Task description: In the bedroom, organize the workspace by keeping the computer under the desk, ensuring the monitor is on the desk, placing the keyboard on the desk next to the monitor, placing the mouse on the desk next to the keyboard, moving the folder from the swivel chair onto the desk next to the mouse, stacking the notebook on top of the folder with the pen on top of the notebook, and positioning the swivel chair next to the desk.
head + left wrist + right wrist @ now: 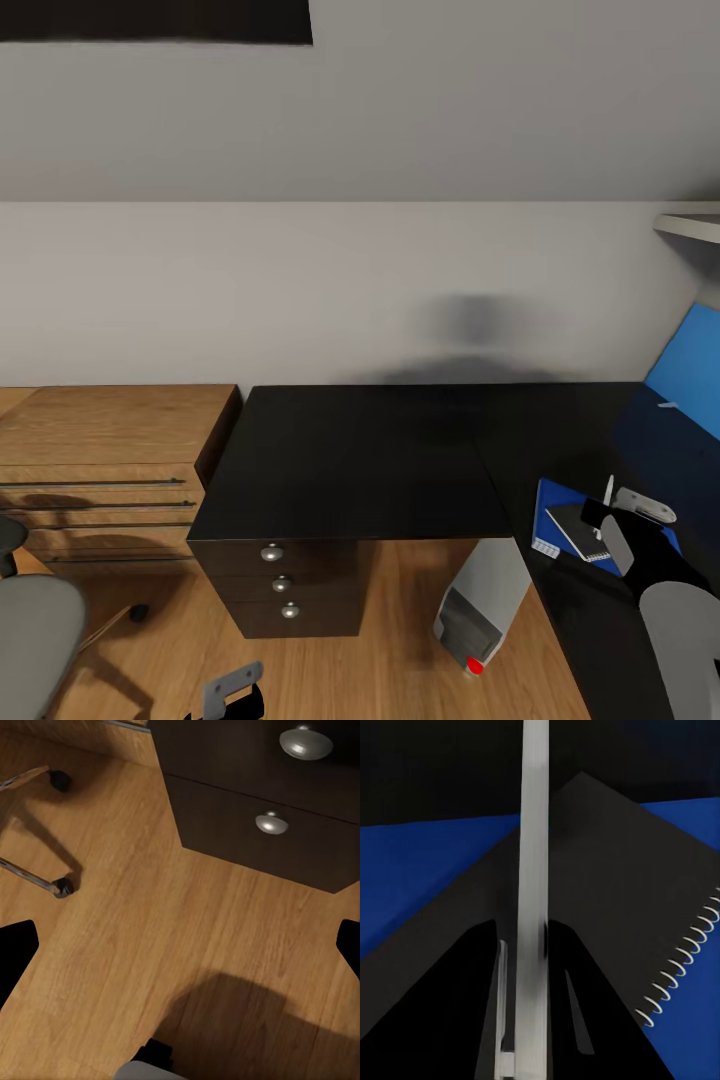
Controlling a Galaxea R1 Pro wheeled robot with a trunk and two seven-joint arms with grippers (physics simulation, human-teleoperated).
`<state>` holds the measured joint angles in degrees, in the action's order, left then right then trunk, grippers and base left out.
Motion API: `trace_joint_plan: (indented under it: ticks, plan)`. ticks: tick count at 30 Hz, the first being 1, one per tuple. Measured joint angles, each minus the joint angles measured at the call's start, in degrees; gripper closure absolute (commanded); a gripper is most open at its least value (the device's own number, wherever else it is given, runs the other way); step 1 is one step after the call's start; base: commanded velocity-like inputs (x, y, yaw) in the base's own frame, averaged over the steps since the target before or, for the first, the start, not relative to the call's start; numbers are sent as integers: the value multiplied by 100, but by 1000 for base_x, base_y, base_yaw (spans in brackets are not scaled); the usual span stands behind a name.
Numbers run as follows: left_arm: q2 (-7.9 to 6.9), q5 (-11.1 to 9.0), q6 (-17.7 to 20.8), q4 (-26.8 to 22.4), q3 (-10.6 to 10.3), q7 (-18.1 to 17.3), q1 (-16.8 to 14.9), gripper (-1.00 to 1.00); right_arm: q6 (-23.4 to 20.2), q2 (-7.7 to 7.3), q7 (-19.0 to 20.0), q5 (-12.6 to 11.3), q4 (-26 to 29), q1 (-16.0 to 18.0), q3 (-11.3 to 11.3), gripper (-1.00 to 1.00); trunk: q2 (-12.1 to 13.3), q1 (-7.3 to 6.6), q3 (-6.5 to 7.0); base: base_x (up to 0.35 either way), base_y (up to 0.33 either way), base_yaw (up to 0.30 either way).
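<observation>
Pen (534, 870) is pinched upright in my right hand (612, 522), fingers closed on it, hovering just above the black spiral notebook (577, 531), which already lies on the blue folder (553, 500) near the front edge of the desk (350, 460)'s right wing. Left hand (180, 945) hangs low over the wood floor (150, 930) in front of the drawer unit (285, 585), jaws spread, holding nothing. Risks as I judge them: pen is held vertical, so if I let go now it tips and may roll off the notebook toward the desk edge and floor; pushing down too hard could shove the notebook off the folder; I need to lay it flatter first. Computer (480, 615) stands under the desk, tilted a bit, beside the drawers. Swivel chair (35, 630) sits well left, apart from the desk. Desk is dark, L-shaped, against a plain pale wall; wooden dresser (110, 450) touches its left end.
</observation>
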<state>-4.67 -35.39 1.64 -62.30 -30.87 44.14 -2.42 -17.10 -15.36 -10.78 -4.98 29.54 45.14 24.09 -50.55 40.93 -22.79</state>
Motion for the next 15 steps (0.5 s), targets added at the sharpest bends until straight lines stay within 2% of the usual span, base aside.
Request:
trace_joint_plan:
  ticks: [15]
  plan:
    - [0,-8,-2,0,-2,0,2,-100,-52,25,-7,-13,-1,0,-8,100,0,0,0,0,0,0]
